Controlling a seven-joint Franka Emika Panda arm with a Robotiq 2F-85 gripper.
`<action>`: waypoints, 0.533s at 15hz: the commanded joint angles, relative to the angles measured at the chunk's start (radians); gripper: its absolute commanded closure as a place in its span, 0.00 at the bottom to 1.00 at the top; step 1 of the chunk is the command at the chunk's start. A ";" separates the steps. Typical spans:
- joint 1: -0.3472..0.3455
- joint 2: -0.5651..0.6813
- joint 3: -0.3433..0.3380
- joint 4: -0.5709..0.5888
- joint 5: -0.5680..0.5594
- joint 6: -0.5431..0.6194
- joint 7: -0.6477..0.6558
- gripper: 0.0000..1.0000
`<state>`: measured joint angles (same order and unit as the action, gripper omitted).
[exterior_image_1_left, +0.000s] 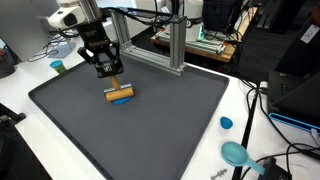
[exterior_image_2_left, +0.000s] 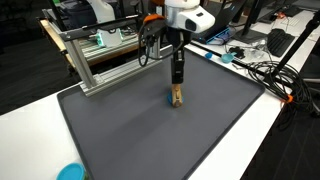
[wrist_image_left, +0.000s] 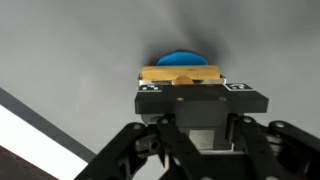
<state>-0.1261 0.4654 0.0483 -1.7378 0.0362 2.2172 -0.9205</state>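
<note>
Robot's fingers clenched on wooden roller, which sits atop blue disc, mid dark grey mat. White bench beneath. Aluminium frame and cables at mat's edges.

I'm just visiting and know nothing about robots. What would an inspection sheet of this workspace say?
Surface: dark grey mat on a white table.
Job's things: wooden roller, with a blue disc partly hidden beneath or behind it.
Clutter: teal cup, blue cap and teal scoop, all off the mat.
Grippers: gripper pointing down, seemingly closed on the wooden roller.
Cables: black cables on the table beside the mat.
Surroundings: metal frame; cluttered desks behind.
</note>
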 joint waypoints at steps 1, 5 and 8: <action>0.011 0.020 -0.033 -0.039 -0.079 -0.032 0.036 0.78; 0.019 0.026 -0.042 -0.042 -0.114 -0.034 0.065 0.78; 0.018 0.021 -0.047 -0.034 -0.134 -0.055 0.094 0.78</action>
<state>-0.1154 0.4625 0.0336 -1.7380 -0.0319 2.1861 -0.8655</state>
